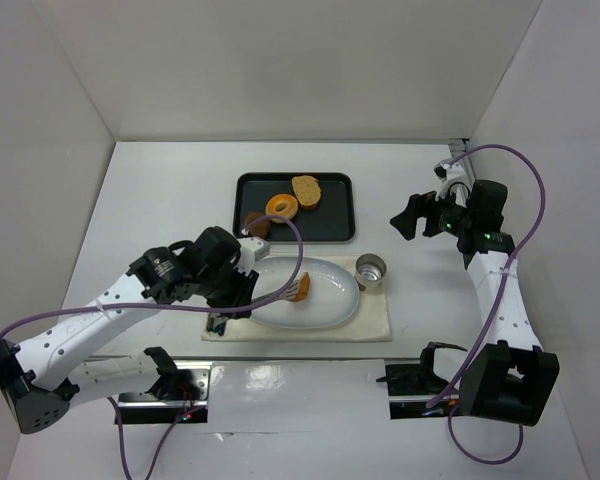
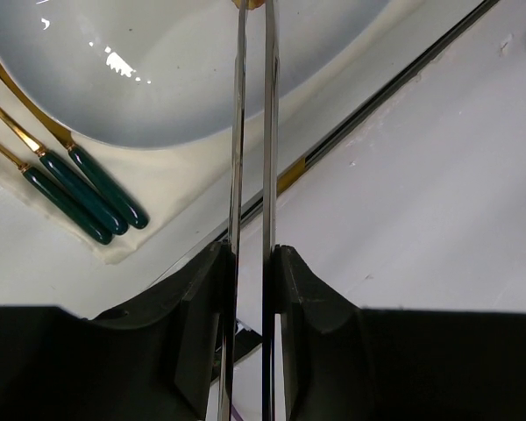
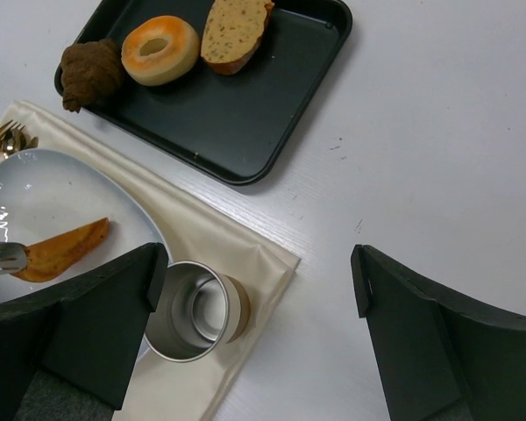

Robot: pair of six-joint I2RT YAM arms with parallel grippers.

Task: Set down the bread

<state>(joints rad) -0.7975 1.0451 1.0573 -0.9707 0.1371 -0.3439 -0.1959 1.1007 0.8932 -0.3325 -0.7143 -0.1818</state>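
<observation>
Broadly, the white counter (image 1: 160, 200) carries everything. A cream cloth (image 1: 375, 320) lies near its front edge, and a black tray (image 1: 335, 215) sits just beyond the cloth. A white oval plate (image 1: 330, 300) rests on the cloth's left and middle part.

The left pincer (image 1: 228, 292) is at the plate's left end. It is clenched on a pair of metal tongs (image 1: 275, 296): in the left wrist view both blades run straight out between the black fingers (image 2: 212, 289) and are pressed close together. The right pincer (image 1: 408, 217) hangs over bare counter to the right of the tray, with its jaws released and standing wide apart, grasping nothing.

A metal cup (image 1: 371, 271) stands upright on the cloth just beside the plate's right end. On the tray, an orange ring-shaped bun (image 1: 282, 206) lies between a larger pale slice (image 1: 306, 190) and a dark brown pastry (image 1: 257, 223).

The bread (image 1: 299, 288), a narrow golden-brown slice, is inside the plate, about at its centre, with one end pinched in the tongs' tips. I cannot tell whether it touches the plate. Green-handled cutlery (image 1: 217, 325) lies on the cloth by the plate's left rim.
</observation>
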